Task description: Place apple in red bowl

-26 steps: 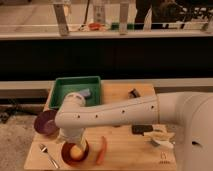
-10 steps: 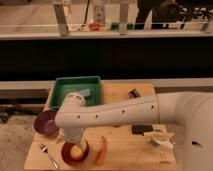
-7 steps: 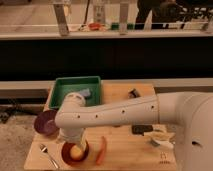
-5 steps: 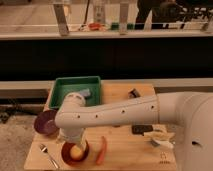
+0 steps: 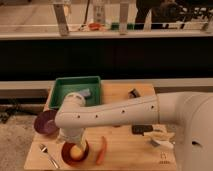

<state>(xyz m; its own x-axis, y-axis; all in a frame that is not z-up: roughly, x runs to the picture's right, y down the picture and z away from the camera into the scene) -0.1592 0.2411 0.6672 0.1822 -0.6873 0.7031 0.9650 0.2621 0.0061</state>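
The apple (image 5: 75,152) is a small pale yellow fruit lying inside the dark red bowl (image 5: 65,154) near the table's front left. My white arm reaches in from the right, bends over the bowl and points down. The gripper (image 5: 75,143) is right above the apple, at the bowl's rim, and mostly hidden by the wrist. I cannot tell whether it touches the apple.
A purple bowl (image 5: 46,123) stands left of the arm. A green tray (image 5: 64,86) is at the back left. A metal fork (image 5: 48,155) lies left of the red bowl and a long orange-red pepper (image 5: 102,150) right of it. Small dark items (image 5: 140,129) and a pale object (image 5: 160,139) lie to the right.
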